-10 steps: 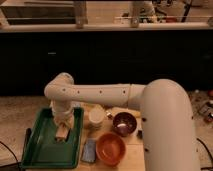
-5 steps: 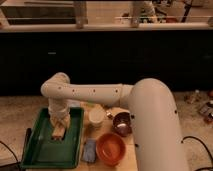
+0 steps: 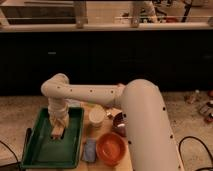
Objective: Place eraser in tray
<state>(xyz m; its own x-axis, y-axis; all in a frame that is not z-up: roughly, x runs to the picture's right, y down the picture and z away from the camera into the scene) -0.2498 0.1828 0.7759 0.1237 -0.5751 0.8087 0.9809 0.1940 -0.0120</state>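
Gripper [image 3: 58,128] with eraser [image 3: 57,133] over the green tray [image 3: 42,152]

We see the white arm [image 3: 90,92] come in from the lower right of the frame, bend at the left and drop down over the tray, which fills the lower left. The gripper hangs over the tray's upper middle part. The small tan eraser shows right at its tip, inside the rim. We cannot tell whether the gripper is clamped on the eraser or loose from it, nor whether the block touches the tray floor.

Just right of the tray lies a blue-grey pad [image 3: 90,149], and next to that an orange bowl [image 3: 111,148]. Above them stands a white cup [image 3: 96,118], with a dark bowl [image 3: 118,125] partly hidden behind the arm. A black cable [image 3: 26,141] runs along the tray's left edge
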